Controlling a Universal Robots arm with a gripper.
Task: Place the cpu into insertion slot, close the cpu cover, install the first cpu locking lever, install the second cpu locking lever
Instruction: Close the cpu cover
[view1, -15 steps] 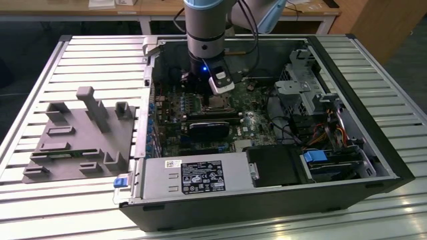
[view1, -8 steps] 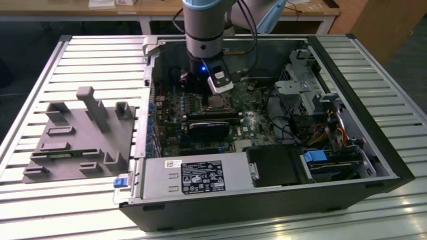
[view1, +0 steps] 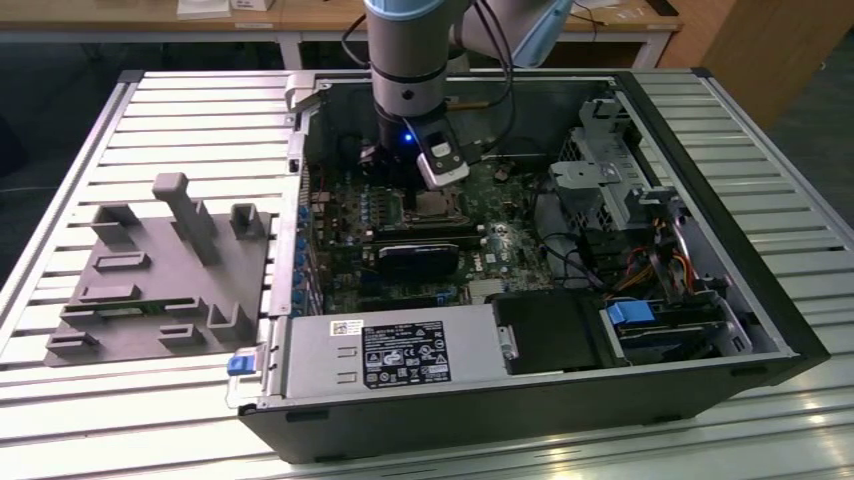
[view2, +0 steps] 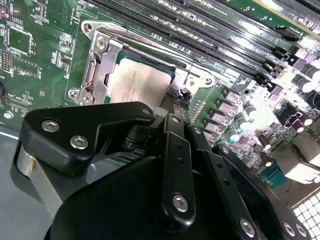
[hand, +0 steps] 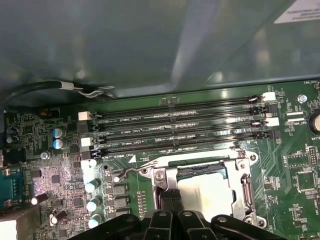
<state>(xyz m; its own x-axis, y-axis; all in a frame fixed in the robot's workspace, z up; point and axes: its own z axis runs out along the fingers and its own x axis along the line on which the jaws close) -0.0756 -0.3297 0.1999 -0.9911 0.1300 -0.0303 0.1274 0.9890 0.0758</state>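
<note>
Arm (view1: 407, 70): comes down from the upper middle of the exterior view into the open computer case (view1: 534, 415); its wrist covers the fingertips there
Gripper (hand: 170, 194): just over the socket's edge, at one corner of the cover; its black body cuts off the near side of the chip in both wrist views
Fingers (hand: 165, 202): together, side by side with only a thin seam between them; whether anything thin is pinched at the tips is hidden
Chip (view2: 137, 82): silvery top up, lying flat inside the socket (hand: 200, 171)
Cover (view2: 99, 61): silvery frame lying around the chip; whether it is pressed fully down is hard to make out
Wire lever (hand: 131, 172): runs along the socket's side beside the memory slots (hand: 175, 131), bent end poking out past the corner; latched or not, I cannot tell
Power supply (view1: 387, 355): lower middle of the exterior view, inside the case
Grey holder (view1: 160, 270): on the exterior view's left, outside the case
</note>
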